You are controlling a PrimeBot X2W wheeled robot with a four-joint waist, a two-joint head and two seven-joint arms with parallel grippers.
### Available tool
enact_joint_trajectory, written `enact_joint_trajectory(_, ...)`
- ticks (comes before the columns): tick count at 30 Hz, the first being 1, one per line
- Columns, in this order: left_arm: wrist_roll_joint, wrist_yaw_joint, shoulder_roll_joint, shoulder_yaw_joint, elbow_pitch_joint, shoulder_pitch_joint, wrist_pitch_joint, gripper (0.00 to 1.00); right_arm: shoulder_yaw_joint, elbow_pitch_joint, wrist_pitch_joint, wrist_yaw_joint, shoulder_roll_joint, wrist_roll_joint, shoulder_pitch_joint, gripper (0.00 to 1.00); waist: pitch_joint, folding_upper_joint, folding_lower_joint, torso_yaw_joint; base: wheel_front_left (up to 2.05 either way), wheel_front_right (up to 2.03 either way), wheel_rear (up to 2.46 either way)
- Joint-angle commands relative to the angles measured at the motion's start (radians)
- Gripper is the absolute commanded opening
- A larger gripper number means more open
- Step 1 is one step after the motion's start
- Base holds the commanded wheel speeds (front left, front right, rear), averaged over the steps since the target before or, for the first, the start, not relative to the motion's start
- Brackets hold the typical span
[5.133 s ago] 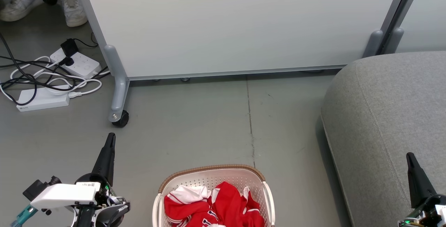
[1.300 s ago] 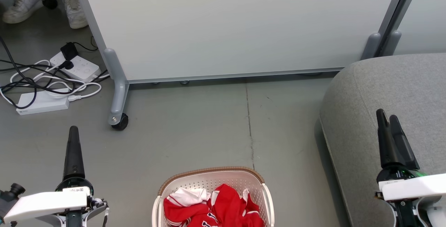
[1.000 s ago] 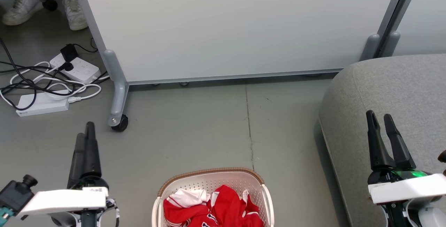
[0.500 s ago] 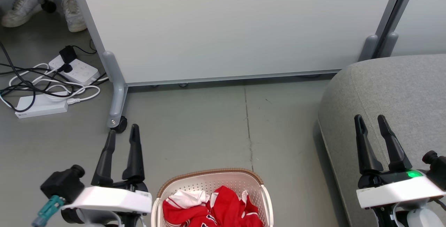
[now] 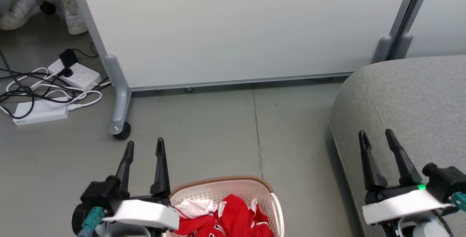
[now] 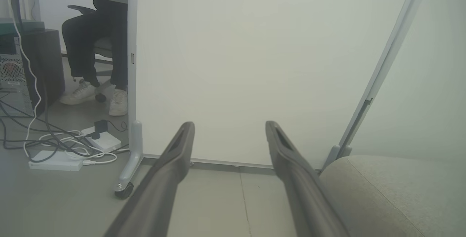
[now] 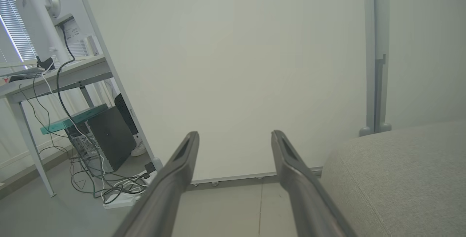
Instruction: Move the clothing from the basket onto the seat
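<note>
The clothing [image 5: 235,215] is seen as a crumpled red heap w/ white trim inside the basket [image 5: 222,181], just to the right of the left gripper [image 5: 145,141] and behind its fingertips. No clear long axis can be made out, as the heap is bunched and cut off by the bottom edge of the head view. A white-trimmed fold is turned toward the left gripper's side. The basket is set on the floor btwn the two grippers, much nearer the left. The left gripper's fingers are spread apart w/ nothing held; the right gripper [image 5: 375,132] is likewise spread and empty, poised over the seat's [image 5: 411,91] near edge. A pale partition panel [image 5: 236,26] is seen ahead of both grippers, its caster [image 5: 122,131] just beyond the left fingertips.
</note>
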Motion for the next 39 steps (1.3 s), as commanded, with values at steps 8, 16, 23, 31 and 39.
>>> enact_joint_trajectory(8,0.096,0.031,0.005,-0.036,0.031,-0.008,-0.025,1.0,-0.005,0.047,-0.012,0.004,0.01,-0.094,-0.029,1.0,-0.004,-0.0001,0.0,-0.003,0.0,0.0,0.0)
enact_joint_trajectory(16,0.15,0.025,0.005,-0.049,0.06,-0.006,-0.042,1.0,-0.003,0.099,-0.017,0.004,0.02,-0.131,-0.044,1.0,-0.007,-0.0001,0.0,-0.005,0.0,0.0,0.0)
enact_joint_trajectory(23,0.19,0.016,0.005,-0.061,0.095,0.003,-0.056,1.0,0.007,0.127,-0.021,0.005,0.029,-0.183,-0.054,1.0,-0.009,-0.0001,0.0,-0.011,0.0,0.0,0.0)
enact_joint_trajectory(31,0.24,0.015,0.005,-0.073,0.121,0.001,-0.07,1.0,0.005,0.15,-0.023,0.005,0.036,-0.233,-0.064,1.0,-0.013,-0.0001,0.0,-0.016,0.0,0.0,0.0)
enact_joint_trajectory(39,0.286,0.025,0.006,-0.085,0.115,0.005,-0.08,1.0,0.007,0.17,-0.027,0.004,0.042,-0.277,-0.074,1.0,-0.02,-0.0001,0.0,-0.017,0.0,0.0,0.0)
